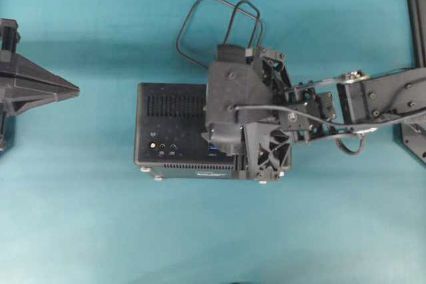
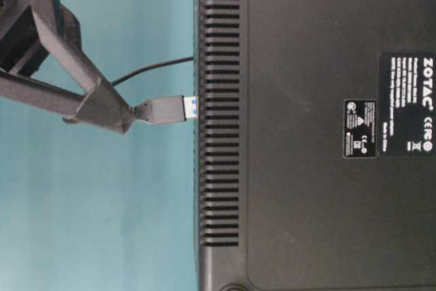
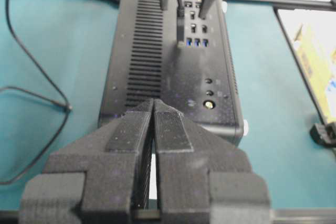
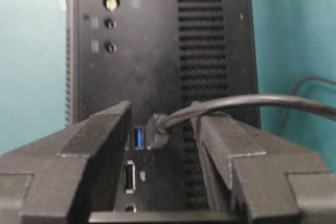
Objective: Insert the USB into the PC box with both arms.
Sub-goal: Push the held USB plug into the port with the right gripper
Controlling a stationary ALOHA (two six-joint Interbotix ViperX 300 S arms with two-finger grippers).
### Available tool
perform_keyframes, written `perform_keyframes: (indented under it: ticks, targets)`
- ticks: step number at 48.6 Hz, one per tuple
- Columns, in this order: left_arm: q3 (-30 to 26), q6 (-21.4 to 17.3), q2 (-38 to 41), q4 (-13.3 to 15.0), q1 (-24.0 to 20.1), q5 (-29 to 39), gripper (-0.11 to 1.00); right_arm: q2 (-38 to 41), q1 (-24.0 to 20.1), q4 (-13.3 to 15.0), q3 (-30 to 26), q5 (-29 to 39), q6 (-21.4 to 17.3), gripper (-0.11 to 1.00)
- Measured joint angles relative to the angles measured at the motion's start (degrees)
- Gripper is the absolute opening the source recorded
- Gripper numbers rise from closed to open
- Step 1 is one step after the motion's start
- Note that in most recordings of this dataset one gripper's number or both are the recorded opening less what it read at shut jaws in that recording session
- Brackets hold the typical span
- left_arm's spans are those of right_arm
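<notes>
the usb point(image 3: 181, 29) plug stands on end on the upturned port face of the computer box point(image 3: 157, 77), its tip at the row of blue ports point(image 4: 138, 137). in the table-level view a sliver of the blue tip shows where the plug meets the box, so how deep it sits cannot be told.

nearest in the left wrist view, the left pincer point(image 3: 153, 103) is clenched on nothing, fingers pressed flat together. it hangs over the table point(image 1: 80, 217) near the left edge, apart from the box and pointing at it.

past it, the box lies on its side in the middle of the table, with vent slots along one side of the face and small round sockets at the near end.

farther along the face, the right pincer point(image 4: 161, 111) reaches down from the right edge and straddles the plug. its fingers stand apart, one on each side with a gap, so it is released rather than gripping.

beyond that, the thin black cable point(image 4: 262, 99) bends off the plug past one right finger and runs in loops on the table toward the far edge.
</notes>
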State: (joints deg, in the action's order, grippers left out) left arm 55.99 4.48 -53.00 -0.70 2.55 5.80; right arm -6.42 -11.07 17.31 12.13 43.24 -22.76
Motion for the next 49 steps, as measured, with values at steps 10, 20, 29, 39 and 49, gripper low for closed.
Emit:
perform_keyframes:
  ticks: [10, 20, 29, 39, 49]
  targets:
    - [0.0, 0.0, 0.09, 0.0, 0.18, 0.0, 0.0, -0.53, 0.7, 0.0, 1.14, -1.85, 0.0, 0.53]
    - [0.0, 0.09, 0.0, 0.0, 0.35, 0.0, 0.0, -0.97, 0.7, 0.0, 1.14, -0.26, 0.0, 0.52]
    - [0.0, 0.09, 0.0, 0.0, 0.35, 0.09, 0.0, -0.97, 0.7, 0.0, 1.14, -0.18, 0.0, 0.5]
    - [0.0, 0.09, 0.0, 0.0, 0.35, 0.0, 0.0, -0.97, 0.7, -0.35, 1.14, -1.41, 0.09, 0.41]
    - [0.0, 0.09, 0.0, 0.0, 0.44, 0.0, 0.0, -0.97, 0.44, -0.88, 1.14, -1.49, 0.0, 0.21]
